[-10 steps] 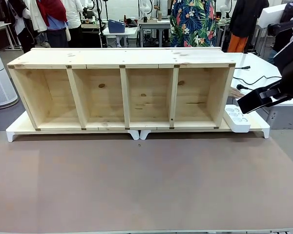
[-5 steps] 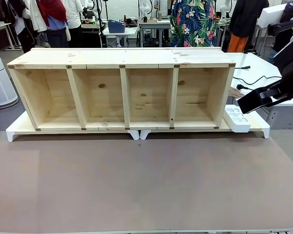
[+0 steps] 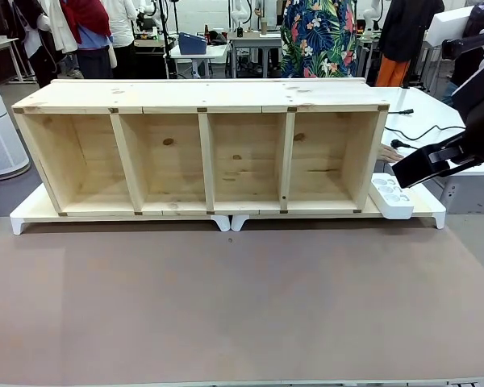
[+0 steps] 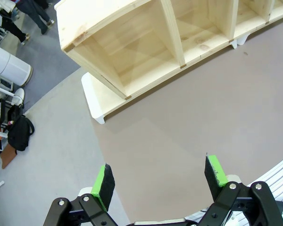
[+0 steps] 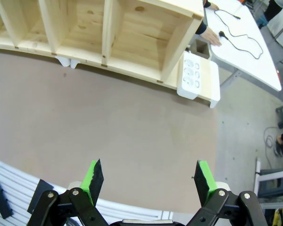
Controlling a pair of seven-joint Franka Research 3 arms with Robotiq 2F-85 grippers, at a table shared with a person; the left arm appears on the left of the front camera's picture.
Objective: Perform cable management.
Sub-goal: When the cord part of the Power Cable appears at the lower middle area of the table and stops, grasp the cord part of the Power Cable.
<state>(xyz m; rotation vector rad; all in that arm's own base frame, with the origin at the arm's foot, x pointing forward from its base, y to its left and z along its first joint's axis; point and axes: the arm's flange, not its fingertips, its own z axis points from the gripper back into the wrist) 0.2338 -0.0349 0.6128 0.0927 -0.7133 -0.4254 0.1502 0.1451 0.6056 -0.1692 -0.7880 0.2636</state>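
Note:
The cable [image 3: 400,144] is a thin black cord that lies in loops on the white side table [image 3: 436,121] to the right of the wooden shelf [image 3: 202,149]. In the right wrist view the cable [image 5: 222,33] ends in a small plug beside a person's hand [image 5: 210,36]. That hand [image 3: 390,153] rests at the shelf's right end. My right gripper [image 5: 148,176] hangs open high over the brown table, with nothing between its green pads [image 5: 93,176]. My left gripper [image 4: 159,176] is open too, above the table off the shelf's [image 4: 146,42] left end.
A white power strip [image 3: 391,196] lies on the white board at the shelf's right foot; it is also in the right wrist view [image 5: 192,75]. A black part of the right arm [image 3: 431,161] hangs over it. The brown table [image 3: 226,298] stretches bare before the shelf. People stand behind.

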